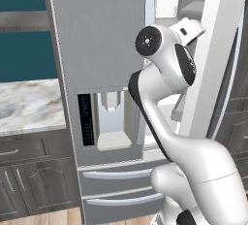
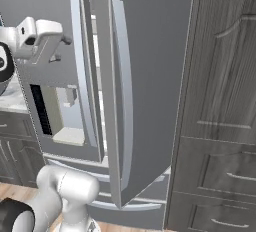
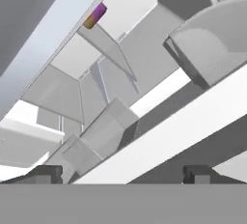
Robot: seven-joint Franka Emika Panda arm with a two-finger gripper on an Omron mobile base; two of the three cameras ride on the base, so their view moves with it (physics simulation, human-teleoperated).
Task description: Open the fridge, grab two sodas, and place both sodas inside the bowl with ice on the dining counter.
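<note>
Jaws wide open, empty, at frame bottom in the hand view. Fridge right door swung open, so step one looks done. Purple soda can upper left, far back on a shelf; no soda grabbed yet.

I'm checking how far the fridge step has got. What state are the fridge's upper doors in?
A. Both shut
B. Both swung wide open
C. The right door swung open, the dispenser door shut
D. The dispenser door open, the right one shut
C: in the right base view the right door stands swung out edge-on, while the dispenser door lies flat and shut.
</note>
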